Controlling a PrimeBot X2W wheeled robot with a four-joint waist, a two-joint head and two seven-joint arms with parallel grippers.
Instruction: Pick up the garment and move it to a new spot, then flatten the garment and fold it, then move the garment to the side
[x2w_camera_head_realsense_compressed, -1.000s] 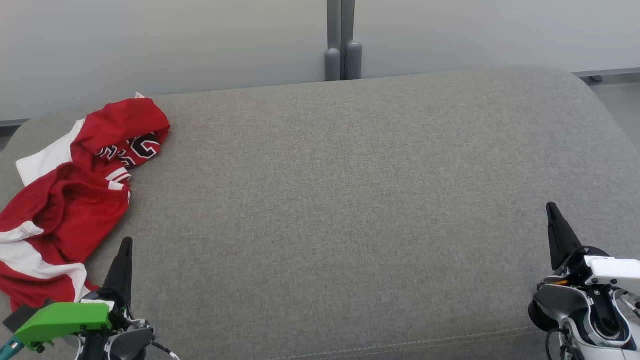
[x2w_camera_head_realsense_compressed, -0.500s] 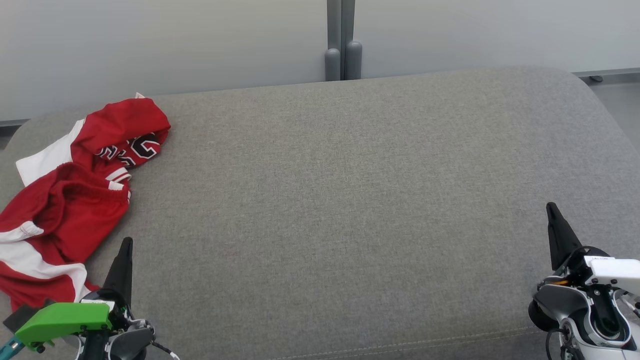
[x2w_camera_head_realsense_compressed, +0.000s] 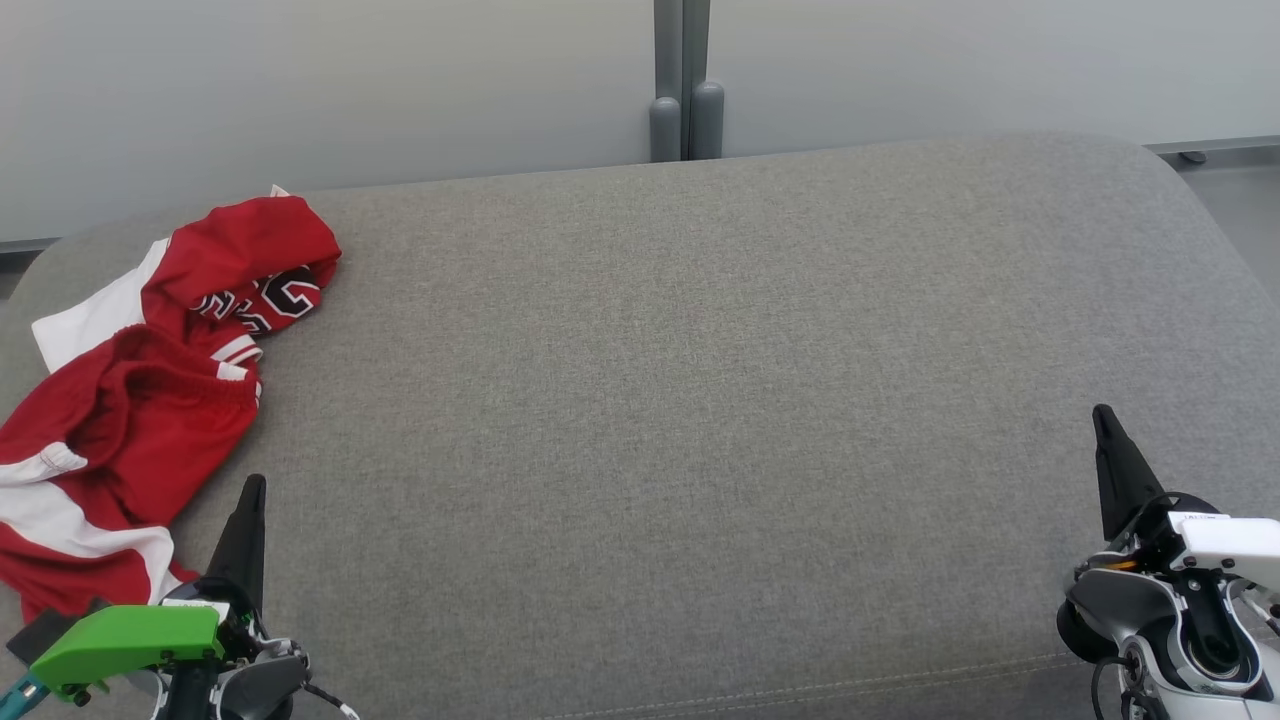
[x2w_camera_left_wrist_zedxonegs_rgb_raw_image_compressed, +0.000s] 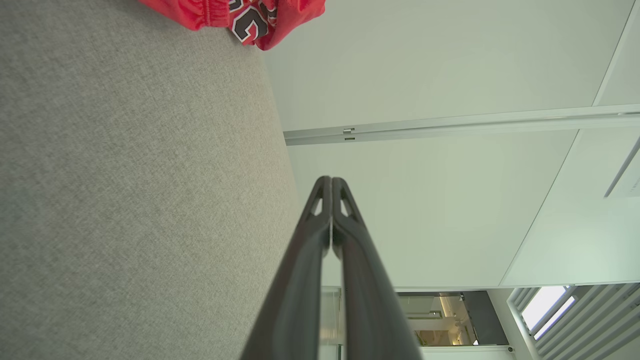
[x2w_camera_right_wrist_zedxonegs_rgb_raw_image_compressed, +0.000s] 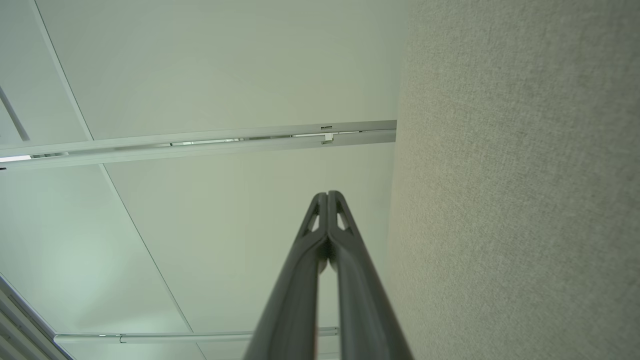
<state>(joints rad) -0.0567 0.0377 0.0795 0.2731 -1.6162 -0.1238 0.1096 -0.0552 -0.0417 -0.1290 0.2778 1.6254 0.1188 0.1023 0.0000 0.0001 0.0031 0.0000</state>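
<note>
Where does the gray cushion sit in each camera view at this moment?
Head view: gray cushion spans the lower frame, under the wall.
Left wrist view: cushion covers the left side, beside the shut left claw.
Right wrist view: cushion covers the right side, beside the shut right claw.
Shared landmark: the metal wall divider meeting the cushion's far edge.

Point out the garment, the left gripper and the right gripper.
garment (x2w_camera_head_realsense_compressed: 150, 420): head view, red fabric at its middle.
left gripper (x2w_camera_head_realsense_compressed: 256, 484): head view, tip of its shut jaws.
right gripper (x2w_camera_head_realsense_compressed: 1101, 412): head view, tip of its shut jaws.
</note>
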